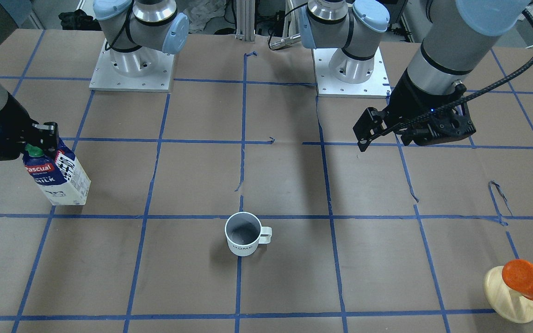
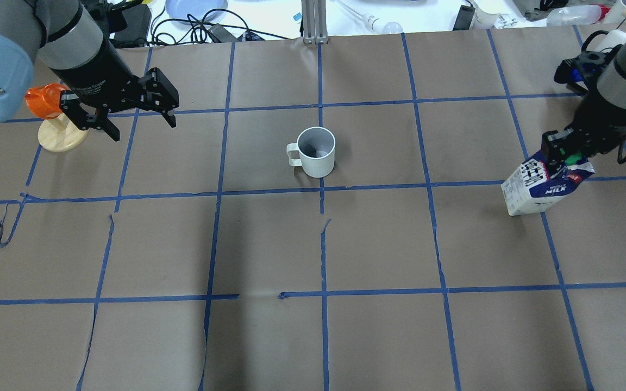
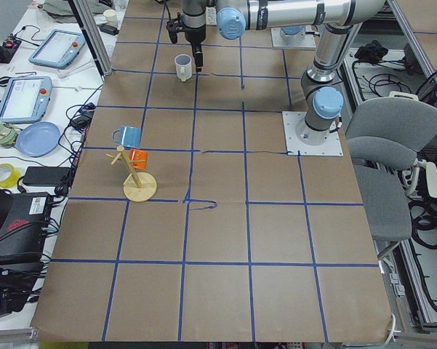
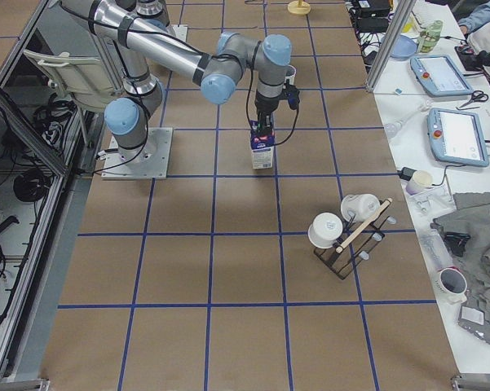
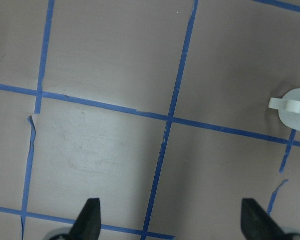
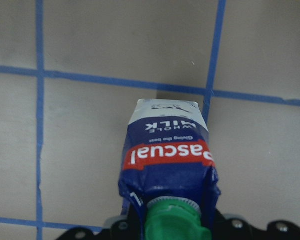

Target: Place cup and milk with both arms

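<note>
The white cup stands upright mid-table, also seen in the overhead view; its handle points toward the robot's left. Its handle and part of its body show in the left wrist view. My left gripper is open and empty, hovering above the table well to the left of the cup; it also shows in the front view. My right gripper is shut on the top of the blue-and-white milk carton, by its green cap. The carton is at or just above the table, far right of the cup.
An orange cup on a wooden stand sits farther out and further left than my left gripper, at the table's far-left part; a blue mug hangs on it too. A rack with white mugs stands off to the right. The arm bases are bolted at the robot's edge.
</note>
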